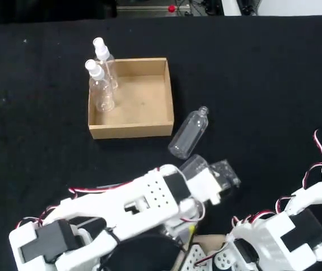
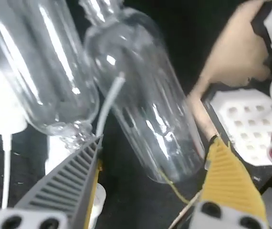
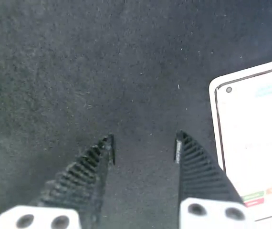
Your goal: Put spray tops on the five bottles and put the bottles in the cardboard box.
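near the table's front edge, left gripper [image 2: 156,142] is spread wide, jaws either side of a capless clear bottle [image 2: 145,95], not clamped on it. loose spray top [image 2: 1,112] lies on the cloth close by. right gripper [image 3: 144,140] is also spread, holding nothing, over the black table [image 3: 78,71]. cardboard box [image 1: 133,131] has two capped bottles [image 1: 101,90] standing at its left wall. another uncapped bottle [image 1: 188,134] lies just outside the box's near-right corner.

A black cloth [image 1: 262,84] covers the table. A white flat device with a screen [image 3: 255,143] lies on it. Beyond the far edge sits a small red knob [image 1: 172,8].
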`<control>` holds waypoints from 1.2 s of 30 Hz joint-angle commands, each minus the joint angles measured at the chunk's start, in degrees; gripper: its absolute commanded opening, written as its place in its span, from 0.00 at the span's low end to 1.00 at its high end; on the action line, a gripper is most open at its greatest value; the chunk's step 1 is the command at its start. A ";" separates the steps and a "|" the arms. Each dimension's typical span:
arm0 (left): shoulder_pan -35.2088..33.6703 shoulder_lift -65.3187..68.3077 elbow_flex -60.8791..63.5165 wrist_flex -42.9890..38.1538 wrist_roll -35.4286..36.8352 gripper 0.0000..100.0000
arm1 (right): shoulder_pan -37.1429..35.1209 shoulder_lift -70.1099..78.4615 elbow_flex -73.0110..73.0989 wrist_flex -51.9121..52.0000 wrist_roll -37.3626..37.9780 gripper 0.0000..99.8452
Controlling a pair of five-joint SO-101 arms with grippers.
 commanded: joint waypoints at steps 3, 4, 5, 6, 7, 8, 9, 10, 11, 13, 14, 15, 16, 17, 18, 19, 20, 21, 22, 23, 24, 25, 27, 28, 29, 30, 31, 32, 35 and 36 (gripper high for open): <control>-1.27 -0.18 0.40 -4.22 1.49 0.32 | 1.05 -0.57 -3.65 -1.23 0.35 0.19; -1.19 -0.26 1.19 -5.10 2.73 0.32 | 1.14 -0.57 -3.65 -1.23 0.35 0.19; -1.01 -0.26 1.71 -5.71 4.22 0.32 | 1.14 -0.57 -3.65 -1.23 0.35 0.19; -0.66 -0.26 2.33 -6.15 5.45 0.32 | 1.14 -0.57 -3.65 -1.23 0.35 0.19; -0.31 -0.26 2.95 -6.42 6.51 0.32 | 1.14 -0.57 -3.65 -1.23 0.26 0.19; 0.48 -0.26 3.65 -6.42 7.38 0.32 | 1.05 -0.57 -3.65 -1.23 0.26 0.19; 1.45 -0.26 4.26 -6.42 8.09 0.32 | 1.05 -0.57 -3.65 -1.23 0.26 0.19; 2.15 -0.26 4.97 -6.42 8.35 0.32 | 0.97 -0.57 -3.65 -1.23 0.18 0.19; 2.59 -0.26 5.58 -6.33 8.35 0.32 | 0.97 -0.57 -3.65 -1.23 0.18 0.19; 2.86 -0.26 6.99 -6.33 7.74 0.32 | 0.97 -0.57 -3.65 -1.23 0.09 0.19; 2.77 -0.26 7.78 -6.33 7.74 0.32 | 0.97 -0.57 -3.65 -1.23 0.09 0.19; 2.51 -0.26 8.48 -6.33 7.65 0.32 | 0.97 -0.57 -3.65 -1.23 0.09 0.19; 2.42 -0.44 8.92 -5.89 6.77 0.32 | 1.05 -0.57 -3.65 -1.23 0.09 0.19; 1.80 -0.88 9.45 -5.71 4.92 0.32 | 1.05 -0.57 -3.65 -1.23 0.09 0.19; 1.27 -0.88 9.80 -5.71 2.73 0.32 | 1.14 -0.57 -3.65 -1.23 0.18 0.19; 0.40 -0.97 9.98 -5.63 0.53 0.32 | 1.23 -0.57 -3.65 -1.23 0.26 0.19; -0.75 -0.97 9.89 -4.75 -1.58 0.32 | 1.23 -0.57 -3.65 -1.23 0.26 0.19; -1.80 -0.97 9.80 -4.31 -3.43 0.32 | 1.32 -0.57 -3.65 -1.23 0.35 0.19; -2.86 -0.97 9.80 -4.04 -5.10 0.32 | 1.32 -0.57 -3.65 -1.23 0.44 0.19; -3.91 -0.97 9.80 -3.87 -6.42 0.32 | 1.41 -0.57 -3.65 -1.23 0.44 0.19; -4.97 -0.97 9.63 -3.87 -7.12 0.32 | 1.41 -0.57 -3.65 -1.23 0.44 0.19; -6.02 -0.97 9.10 -3.69 -7.47 0.32 | 1.41 -0.57 -3.65 -1.23 0.44 0.19; -7.25 -0.97 7.34 -2.02 -7.38 0.32 | 1.41 -0.57 -3.65 -1.23 0.44 0.19; -7.34 -0.97 5.76 -0.62 -7.38 0.32 | 1.41 -0.57 -3.65 -1.23 0.44 0.19; -7.08 -0.97 4.00 0.97 -7.30 0.32 | 1.49 -0.57 -3.74 -1.23 0.44 0.19; -6.46 -0.97 2.15 2.29 -6.95 0.32 | 1.49 -0.57 -4.00 -1.23 0.44 0.19; -5.67 -0.97 0.40 3.43 -6.07 0.32 | 1.58 -0.40 -4.62 -1.14 0.44 0.19; -4.88 -0.97 -1.27 4.31 -5.36 0.32 | 1.85 -0.13 -5.41 -0.88 0.44 0.19; -3.12 -0.35 -4.53 4.22 -5.10 0.32 | 2.55 0.04 -7.78 1.41 0.53 0.19; -2.77 -0.26 -4.97 3.52 -5.10 0.32 | 2.73 0.04 -8.84 2.29 0.53 0.19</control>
